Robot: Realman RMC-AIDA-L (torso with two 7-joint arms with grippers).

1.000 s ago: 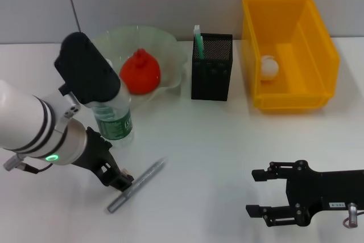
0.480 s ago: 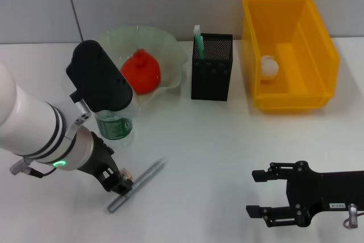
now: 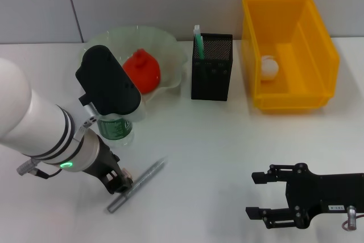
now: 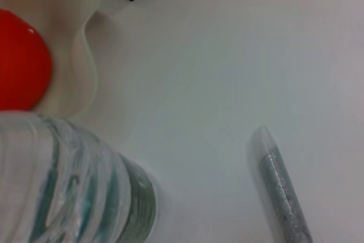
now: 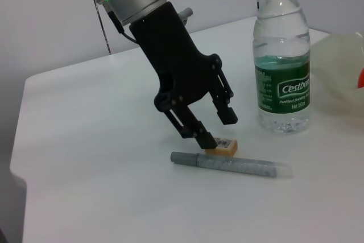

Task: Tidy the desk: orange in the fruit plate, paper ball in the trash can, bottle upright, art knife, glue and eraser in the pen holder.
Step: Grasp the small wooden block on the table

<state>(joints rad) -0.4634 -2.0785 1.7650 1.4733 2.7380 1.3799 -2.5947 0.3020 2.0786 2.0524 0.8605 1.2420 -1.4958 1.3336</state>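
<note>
- Since a second ago the left arm has swung further in over the near left part of the tabletop (image 3: pixel 216 140), and its dark wrist housing now hides more of the bottle; the left tool (image 5: pixel 211 130) has come down to the small eraser (image 5: pixel 223 144).
- Seen from the right wrist, the left tool's fingers stand apart, one tip touching the eraser and the other clear of it, so nothing is clamped yet. My judgement is that the eraser is the piece now being reached for, with closing and lifting not yet done.
- Just beside the eraser, on its near side, lies the grey art knife (image 3: pixel 137 185), flat on the tabletop and close enough to be nudged when the fingers close.
- Upright behind them stands the bottle (image 5: pixel 281 61), near the arm.
- At the far left the orange (image 3: pixel 140 72) sits in the fruit plate (image 3: pixel 170 49); the paper ball (image 3: pixel 269 66) lies in the yellow trash can (image 3: pixel 318 44) at the far right.
- Between them the pen holder (image 3: pixel 212 75) already holds a green-and-white stick, which may be the glue.
- Near the right front edge the right tool (image 3: pixel 267 194) rests idle, fingers apart and empty.
</note>
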